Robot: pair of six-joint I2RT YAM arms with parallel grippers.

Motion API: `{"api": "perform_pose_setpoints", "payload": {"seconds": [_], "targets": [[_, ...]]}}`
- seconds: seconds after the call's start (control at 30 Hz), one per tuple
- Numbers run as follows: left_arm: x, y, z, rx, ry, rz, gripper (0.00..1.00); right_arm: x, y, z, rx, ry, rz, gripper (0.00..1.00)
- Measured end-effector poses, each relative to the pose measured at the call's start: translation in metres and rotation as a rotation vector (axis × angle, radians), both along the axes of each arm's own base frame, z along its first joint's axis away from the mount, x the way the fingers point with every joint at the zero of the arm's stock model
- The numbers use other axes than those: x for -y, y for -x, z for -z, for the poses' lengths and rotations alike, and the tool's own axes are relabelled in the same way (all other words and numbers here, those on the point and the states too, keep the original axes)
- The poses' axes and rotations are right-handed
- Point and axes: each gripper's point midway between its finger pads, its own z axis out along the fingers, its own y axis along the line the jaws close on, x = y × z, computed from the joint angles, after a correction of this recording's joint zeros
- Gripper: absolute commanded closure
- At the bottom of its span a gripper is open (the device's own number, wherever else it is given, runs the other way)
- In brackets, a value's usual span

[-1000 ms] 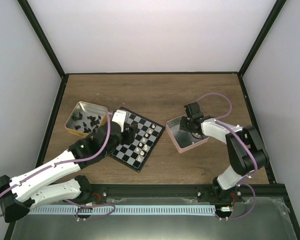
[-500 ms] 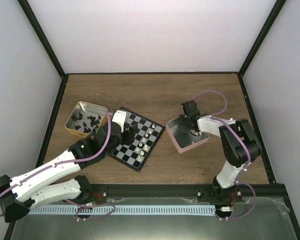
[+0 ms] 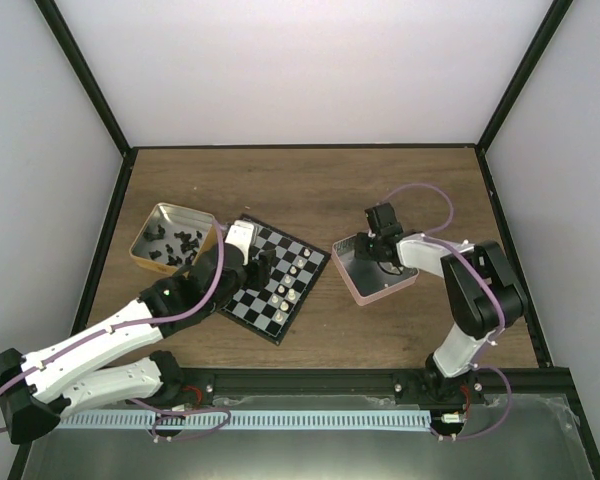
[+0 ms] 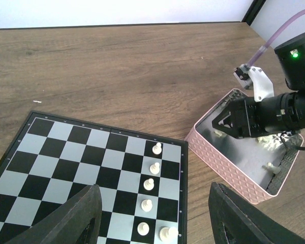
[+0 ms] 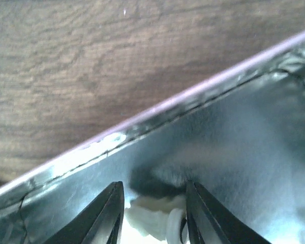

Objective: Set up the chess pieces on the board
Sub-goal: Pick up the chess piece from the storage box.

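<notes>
ok so the right fingers are down inside the pink tray, partway apart, sitting either side of a cream piece that seems to be lying on its side on the shiny floor. It looks snug against the finger at 3 o'clock, with a sliver of shadow on the 9 o'clock side, so honestly I can't tell if they've got a real pinch on it or are just bracketing it. My take on doing this bit right: close gently and square on the fat part of the piece, because a tiny slick plastic thing lying flat will probably squirt out sideways if it's caught off-centre. The tray wall is close at 12 o'clock, so I'd lift straight up before swinging away, or the piece may clip the rim. It'd also come up sideways, so standing it upright on a square is likely the fiddly part. The left fingers are wide apart with nothing in them, hovering over the board. A short line of white pieces stands along the board's tray-facing side. From above, the tray sits at 3 o'clock of the board on the counter, and the gold tin holding the black pieces is around 10 o'clock, so I'd say most of the setup isn't done yet.
</notes>
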Motion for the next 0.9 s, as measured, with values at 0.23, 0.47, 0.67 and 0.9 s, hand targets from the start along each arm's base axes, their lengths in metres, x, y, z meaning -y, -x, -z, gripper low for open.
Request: {"api": "perform_pose_setpoints", "payload": {"seconds": [0.23,0.47,0.67,0.9], "targets": [[0.001,0.0,0.001,-0.001,-0.001,0.0,0.4,-0.005,0.022,-0.004,-0.036,-0.052,-0.036,0.66],[0.001,-0.001,0.001,-0.002,-0.002,0.0,0.4,-0.012,0.025,-0.012,-0.027,-0.094,-0.065,0.65],[0.002,-0.001,0.001,-0.001,-0.001,0.001,0.4,-0.006,0.023,-0.008,-0.021,-0.047,-0.073,0.63],[0.002,-0.002,0.003,-0.005,-0.007,0.001,0.4,-0.005,0.023,-0.001,-0.025,0.021,-0.108,0.63]]}}
